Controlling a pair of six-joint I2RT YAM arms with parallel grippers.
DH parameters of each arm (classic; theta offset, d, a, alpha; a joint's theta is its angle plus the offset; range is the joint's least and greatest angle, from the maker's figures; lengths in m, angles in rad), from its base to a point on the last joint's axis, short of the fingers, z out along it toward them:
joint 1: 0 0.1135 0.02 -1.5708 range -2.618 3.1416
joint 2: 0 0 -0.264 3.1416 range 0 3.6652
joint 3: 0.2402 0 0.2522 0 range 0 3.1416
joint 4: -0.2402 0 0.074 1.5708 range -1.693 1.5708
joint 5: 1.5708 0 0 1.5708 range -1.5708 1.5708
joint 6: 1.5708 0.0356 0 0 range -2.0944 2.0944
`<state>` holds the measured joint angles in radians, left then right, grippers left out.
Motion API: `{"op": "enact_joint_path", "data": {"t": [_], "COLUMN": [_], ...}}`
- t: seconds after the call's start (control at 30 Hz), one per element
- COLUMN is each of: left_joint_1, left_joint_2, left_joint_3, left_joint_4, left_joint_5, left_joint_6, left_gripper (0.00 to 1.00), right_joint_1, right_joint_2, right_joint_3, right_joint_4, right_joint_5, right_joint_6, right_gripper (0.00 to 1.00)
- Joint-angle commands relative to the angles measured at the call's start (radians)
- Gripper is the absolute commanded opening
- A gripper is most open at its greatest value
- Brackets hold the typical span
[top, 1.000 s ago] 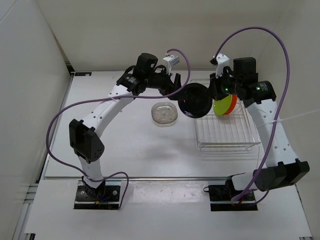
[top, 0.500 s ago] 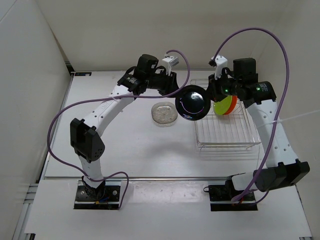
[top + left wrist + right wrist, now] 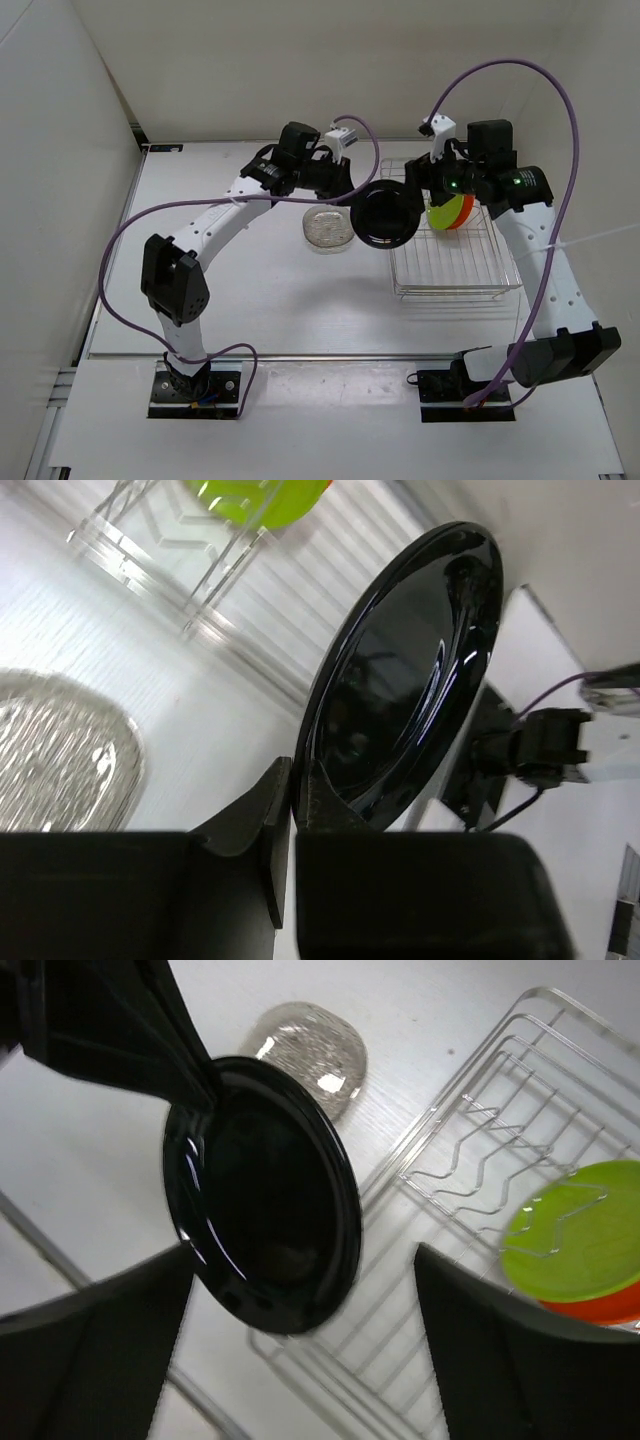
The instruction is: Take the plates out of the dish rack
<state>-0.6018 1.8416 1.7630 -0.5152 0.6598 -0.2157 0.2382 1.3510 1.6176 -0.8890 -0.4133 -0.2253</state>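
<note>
Two plates, the green plate (image 3: 442, 214) and the orange plate (image 3: 464, 208), stand at the twelve o'clock end of the rack (image 3: 455, 292). Within the last second the black plate (image 3: 388, 214) changed hands. The left gripper (image 3: 292, 780) has clamped its rim, and the right gripper (image 3: 423, 186) has let go and gapes. The plate hangs at the rack's ten o'clock corner, likely bound for the table beside the clear plate (image 3: 328, 226).
</note>
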Motion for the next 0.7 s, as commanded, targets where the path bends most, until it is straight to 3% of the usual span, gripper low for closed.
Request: {"op": "enact_joint_path", "data": {"t": [0.0, 0.33, 0.67], "left_joint_1": [0.000, 0.000, 0.010], "left_joint_2": [-0.085, -0.170, -0.139], "left_joint_3": [-0.059, -0.430, -0.568], "left_joint_4": [0.011, 0.035, 0.075], "left_joint_5": [-0.093, -0.172, -0.172], "left_joint_6": [0.024, 0.199, 0.208], "left_gripper": [0.11, 0.11, 0.11], "right_joint_1": [0.006, -0.046, -0.046], "right_joint_2": [-0.041, -0.081, -0.121], "right_joint_3": [-0.025, -0.044, -0.062], "right_joint_4": [0.033, 0.084, 0.084], "right_joint_5": [0.031, 0.157, 0.157], "right_joint_6": [-0.005, 0.055, 0.027], "right_gripper": [1.00, 1.00, 1.00]}}
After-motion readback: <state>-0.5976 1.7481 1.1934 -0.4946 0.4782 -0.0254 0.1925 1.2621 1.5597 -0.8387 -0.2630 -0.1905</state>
